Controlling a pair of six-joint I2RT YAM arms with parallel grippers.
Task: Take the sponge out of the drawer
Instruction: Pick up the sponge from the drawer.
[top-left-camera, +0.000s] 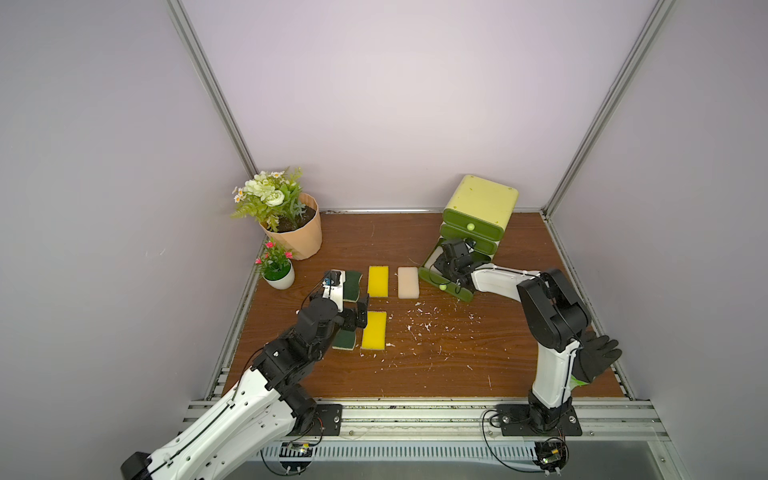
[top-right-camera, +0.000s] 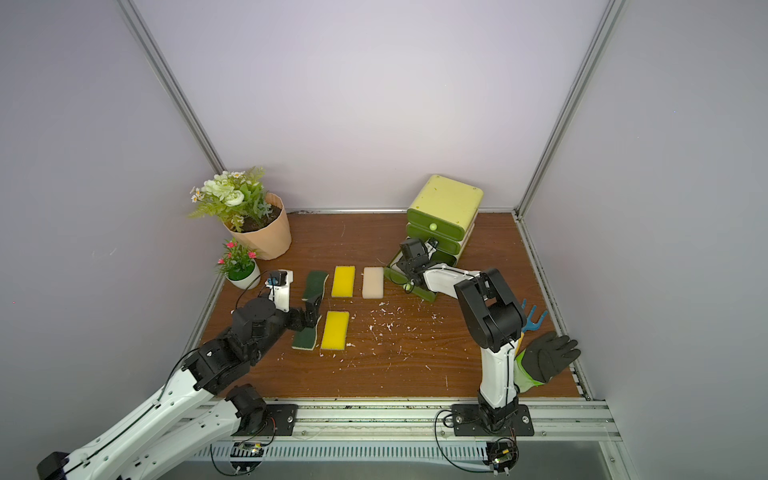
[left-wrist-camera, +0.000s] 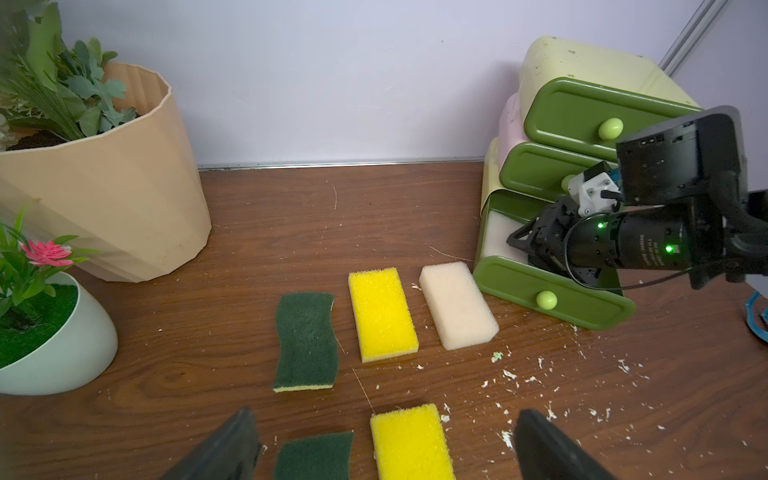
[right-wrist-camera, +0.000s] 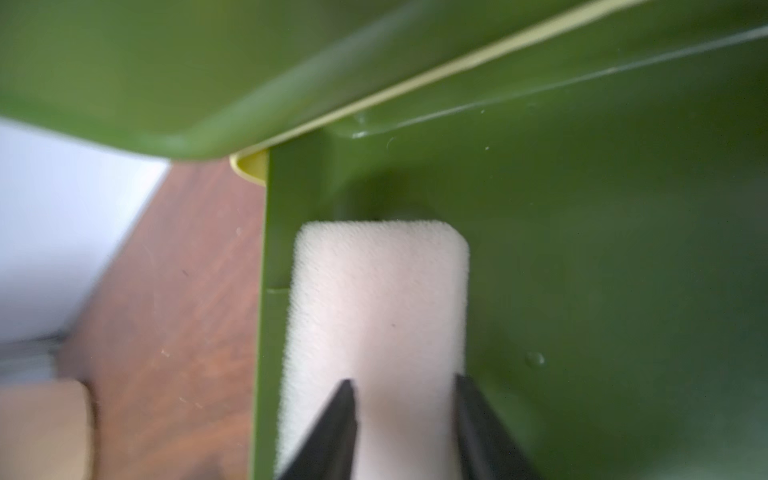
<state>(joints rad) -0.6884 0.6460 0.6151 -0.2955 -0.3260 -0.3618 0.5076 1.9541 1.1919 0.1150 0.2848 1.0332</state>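
The green bottom drawer (top-left-camera: 446, 287) of the small yellow-green drawer unit (top-left-camera: 482, 203) stands pulled open at the back right. A white sponge (right-wrist-camera: 374, 299) lies inside it against one side wall; the left wrist view also shows this sponge (left-wrist-camera: 496, 237). My right gripper (right-wrist-camera: 404, 380) reaches down into the drawer (right-wrist-camera: 582, 249). One fingertip presses into the sponge's top and the other sits at its edge, closing on it. In both top views the right gripper (top-left-camera: 436, 262) (top-right-camera: 401, 264) hides part of the sponge. My left gripper (left-wrist-camera: 386, 415) hovers wide open over the sponges at the left, holding nothing.
Several sponges lie in rows at mid-table: green (top-left-camera: 353, 286), yellow (top-left-camera: 378, 281), cream (top-left-camera: 407, 282), another green, another yellow (top-left-camera: 374, 330). Two potted plants (top-left-camera: 286, 220) (top-left-camera: 278, 272) stand at the back left. A black glove (top-left-camera: 594, 357) and blue rake (top-right-camera: 532, 320) lie at the right. White crumbs are scattered.
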